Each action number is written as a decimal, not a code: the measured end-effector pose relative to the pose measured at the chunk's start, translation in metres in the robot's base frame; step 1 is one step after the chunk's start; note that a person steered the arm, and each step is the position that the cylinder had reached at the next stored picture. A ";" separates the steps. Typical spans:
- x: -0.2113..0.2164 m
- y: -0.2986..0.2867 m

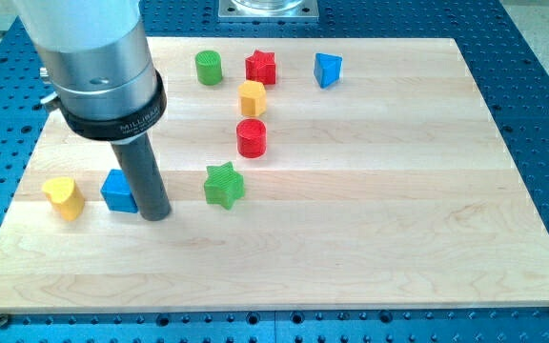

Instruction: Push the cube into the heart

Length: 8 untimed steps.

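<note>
Upright, my tip point(156, 215) touches the blue cube's point(117, 191) right side.

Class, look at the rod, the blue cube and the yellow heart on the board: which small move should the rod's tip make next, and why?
Probably a short push toward the view's left. My tip sits against the right side of the blue cube, and the yellow heart lies just left of the cube, almost in line, with a small gap between them.
</note>
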<state>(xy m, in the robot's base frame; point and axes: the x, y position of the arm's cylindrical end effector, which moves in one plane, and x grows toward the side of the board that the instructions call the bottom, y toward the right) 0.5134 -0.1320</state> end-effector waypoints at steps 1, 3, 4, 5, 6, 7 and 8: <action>-0.005 0.029; 0.000 0.096; 0.029 0.028; 0.047 -0.020; 0.019 -0.016; -0.021 0.000; -0.025 0.010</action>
<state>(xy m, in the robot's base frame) 0.4884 -0.1220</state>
